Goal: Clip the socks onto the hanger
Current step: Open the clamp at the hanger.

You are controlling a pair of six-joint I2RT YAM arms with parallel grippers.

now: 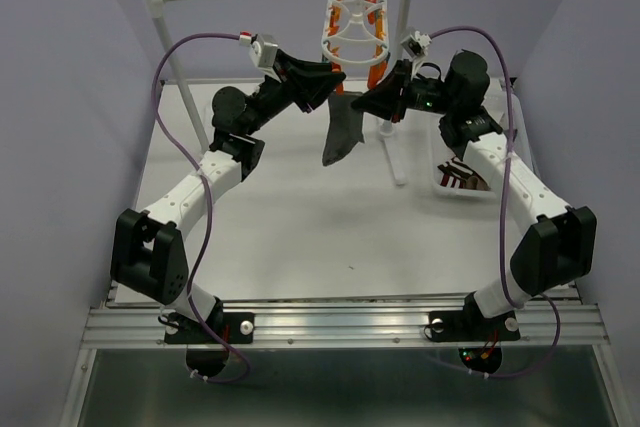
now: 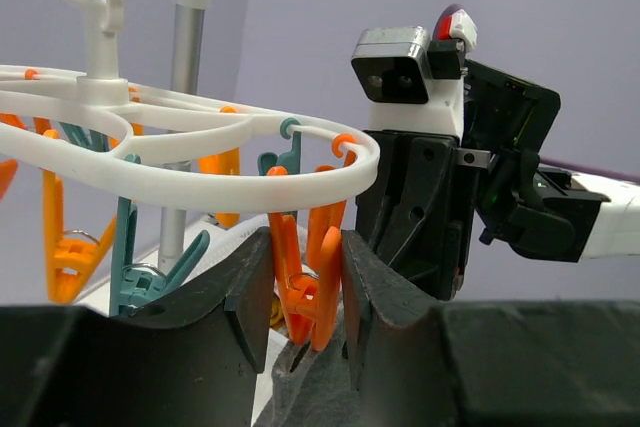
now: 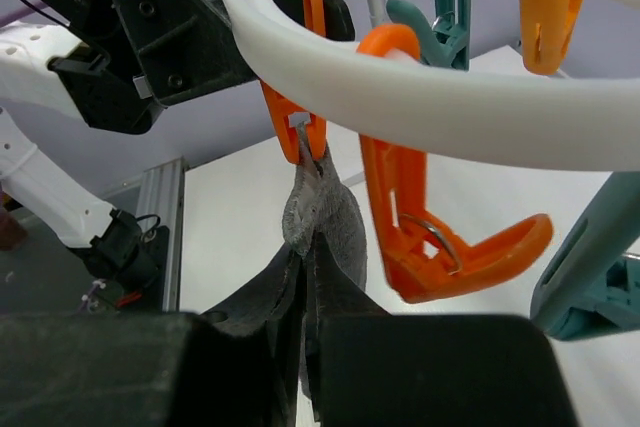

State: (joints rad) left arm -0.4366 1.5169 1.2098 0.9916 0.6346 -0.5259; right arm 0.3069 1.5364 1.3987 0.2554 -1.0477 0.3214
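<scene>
Sock (image 3: pixel 322 209) in right tool (image 3: pixel 305 282), seemingly touching clip (image 2: pixel 300 299) in left tool (image 2: pixel 305 265).

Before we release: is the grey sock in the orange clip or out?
In, apparently: the grey sock reaches between the tips of the orange clip. Cannot tell if it has bitten; the left end effector grips that clip.
</scene>
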